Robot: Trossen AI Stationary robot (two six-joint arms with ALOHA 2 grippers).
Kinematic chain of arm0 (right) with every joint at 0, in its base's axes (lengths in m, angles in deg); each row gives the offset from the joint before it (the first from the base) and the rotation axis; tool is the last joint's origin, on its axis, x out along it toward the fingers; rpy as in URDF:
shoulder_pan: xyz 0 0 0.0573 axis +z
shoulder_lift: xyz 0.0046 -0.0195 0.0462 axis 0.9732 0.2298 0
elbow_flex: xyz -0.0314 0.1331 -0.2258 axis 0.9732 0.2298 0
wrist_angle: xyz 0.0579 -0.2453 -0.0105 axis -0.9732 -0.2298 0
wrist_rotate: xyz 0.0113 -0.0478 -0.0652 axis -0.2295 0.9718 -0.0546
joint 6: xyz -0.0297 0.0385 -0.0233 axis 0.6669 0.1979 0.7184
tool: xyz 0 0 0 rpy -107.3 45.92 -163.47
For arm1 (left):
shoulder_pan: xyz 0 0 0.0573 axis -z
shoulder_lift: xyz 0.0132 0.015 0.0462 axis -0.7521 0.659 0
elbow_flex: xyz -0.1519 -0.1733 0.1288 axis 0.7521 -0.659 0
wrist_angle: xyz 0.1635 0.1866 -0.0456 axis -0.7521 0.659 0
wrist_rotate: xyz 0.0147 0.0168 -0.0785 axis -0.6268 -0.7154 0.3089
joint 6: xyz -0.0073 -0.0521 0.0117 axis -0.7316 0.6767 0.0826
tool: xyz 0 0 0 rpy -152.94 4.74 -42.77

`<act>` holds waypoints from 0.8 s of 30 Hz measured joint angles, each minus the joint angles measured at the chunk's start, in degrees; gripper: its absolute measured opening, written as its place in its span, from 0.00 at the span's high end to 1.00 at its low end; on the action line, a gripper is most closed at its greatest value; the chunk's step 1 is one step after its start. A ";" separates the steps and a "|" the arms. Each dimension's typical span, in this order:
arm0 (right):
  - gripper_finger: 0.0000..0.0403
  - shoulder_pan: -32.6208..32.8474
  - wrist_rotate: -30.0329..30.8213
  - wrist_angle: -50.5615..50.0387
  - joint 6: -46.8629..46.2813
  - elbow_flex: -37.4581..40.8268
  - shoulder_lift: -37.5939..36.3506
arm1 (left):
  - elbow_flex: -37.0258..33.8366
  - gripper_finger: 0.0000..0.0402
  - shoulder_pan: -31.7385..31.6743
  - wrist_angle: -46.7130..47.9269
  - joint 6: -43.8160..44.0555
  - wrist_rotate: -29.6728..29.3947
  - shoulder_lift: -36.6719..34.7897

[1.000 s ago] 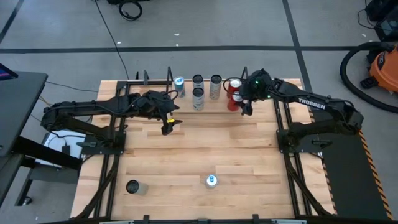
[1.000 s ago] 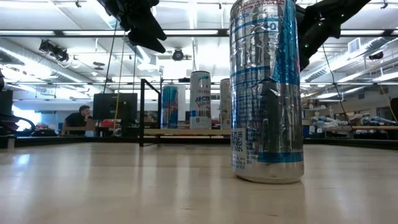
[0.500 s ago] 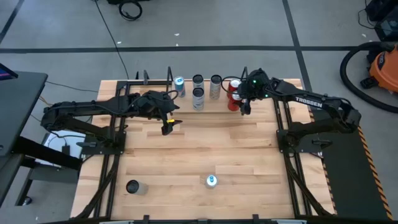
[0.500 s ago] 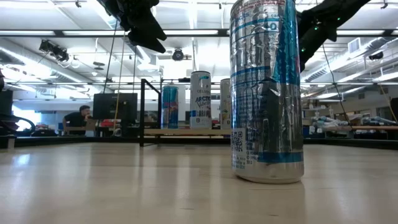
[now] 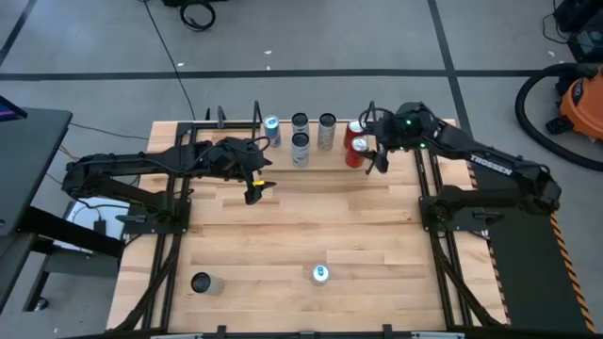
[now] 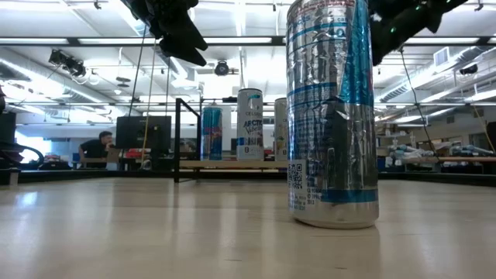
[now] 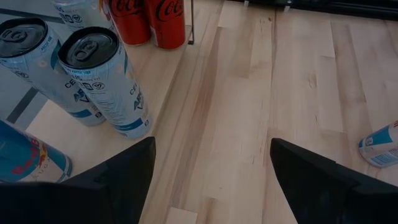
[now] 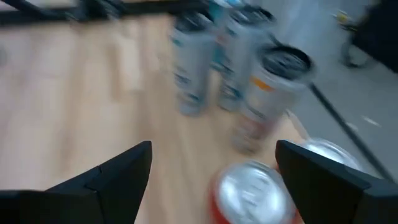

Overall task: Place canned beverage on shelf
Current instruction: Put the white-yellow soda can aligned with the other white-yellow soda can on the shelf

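The shelf [image 5: 325, 156] stands at the table's far edge with several cans upright on its plank: slim silver ones [image 5: 301, 141], a blue one [image 5: 271, 124] and two red ones [image 5: 359, 146]. My right gripper [image 5: 378, 164] hovers open just to the right of the red cans and touches nothing; its wrist view shows a red can's top [image 8: 252, 186] below the fingers. My left gripper [image 5: 256, 188] hangs open over the table in front of the shelf's left end. A silver-blue can [image 5: 320, 274] and a dark can [image 5: 201, 282] stand near the front edge.
Black rod uprights [image 5: 256, 115] mark the shelf's left end. The silver-blue can [image 6: 332, 116] fills the middle of the low view, with the shelf [image 6: 232, 164] behind it. Bare wood lies between the shelf and the front cans. A person sits at a desk [image 6: 97, 147] beyond the table.
My right gripper has risen and stayed beside the red cans, rolling a little as it went. The cans on the shelf stand as before.
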 joint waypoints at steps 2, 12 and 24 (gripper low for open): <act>0.13 1.11 -3.57 0.04 -1.28 -0.01 -1.53 | 0.00 0.21 0.01 0.00 0.00 -0.01 0.00; 0.13 12.59 -16.81 0.77 -4.35 0.11 -3.86 | 0.00 0.21 0.01 0.00 0.04 -0.01 0.00; 0.13 30.44 -13.20 19.16 -3.65 6.25 -0.56 | 0.00 0.21 0.00 0.05 1.16 -0.01 0.00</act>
